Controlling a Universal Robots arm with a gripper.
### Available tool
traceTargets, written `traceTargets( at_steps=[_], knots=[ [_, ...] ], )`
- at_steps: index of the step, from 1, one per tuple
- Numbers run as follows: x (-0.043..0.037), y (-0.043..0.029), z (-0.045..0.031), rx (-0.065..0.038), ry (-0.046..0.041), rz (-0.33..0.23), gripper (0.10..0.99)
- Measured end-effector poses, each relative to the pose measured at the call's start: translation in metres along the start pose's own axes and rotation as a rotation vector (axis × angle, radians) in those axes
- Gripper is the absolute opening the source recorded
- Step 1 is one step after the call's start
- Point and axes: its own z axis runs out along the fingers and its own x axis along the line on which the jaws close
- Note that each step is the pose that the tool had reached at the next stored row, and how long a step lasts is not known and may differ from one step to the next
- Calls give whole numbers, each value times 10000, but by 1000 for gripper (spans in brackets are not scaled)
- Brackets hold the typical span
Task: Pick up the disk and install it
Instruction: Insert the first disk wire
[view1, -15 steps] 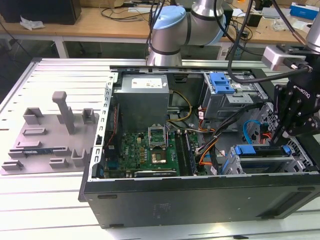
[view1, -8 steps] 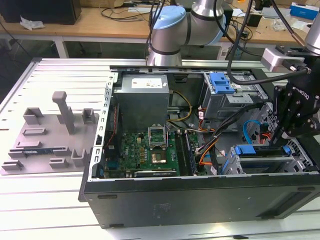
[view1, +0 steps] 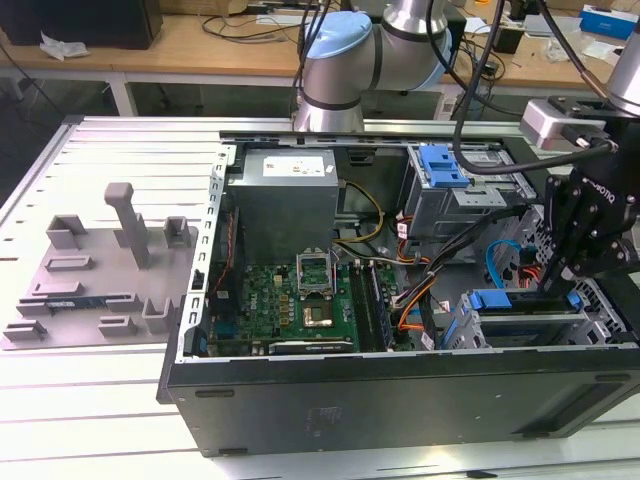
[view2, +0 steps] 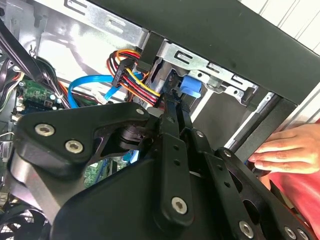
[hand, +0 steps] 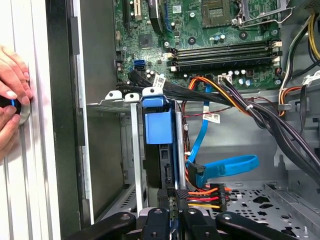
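Note:
The disk (view1: 520, 318) sits on edge in the drive bay at the front corner of the open computer case, on the exterior view's right. Its blue carrier bracket (hand: 159, 125) faces the first wrist view, with the dark drive body beneath it. My black gripper (view1: 555, 290) reaches down into that bay. In both wrist views the fingers (hand: 166, 207) stand close together on the disk's thin edge, shut on it. In the second wrist view the gripper (view2: 179, 100) ends at the blue bracket tab (view2: 189, 86).
Orange, yellow and blue cables (hand: 220, 170) run right beside the bay. A person's hands are over the table outside the case. The grey power-supply box (view1: 285, 200), motherboard (view1: 300, 300) and a second blue-latched cage (view1: 443, 165) fill the case. A grey fixture (view1: 100, 270) lies at the exterior view's left.

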Motion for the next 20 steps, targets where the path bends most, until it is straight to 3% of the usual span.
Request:
traceTargets(
  at_steps=[15, 18, 20],
  knots=[
    [-1, -1, 60, 17, -8, -105, 176],
    [8, 0, -7, 16, -5, -105, 302],
    [13, 1, -70, 23, -4, -105, 302]
  ],
)
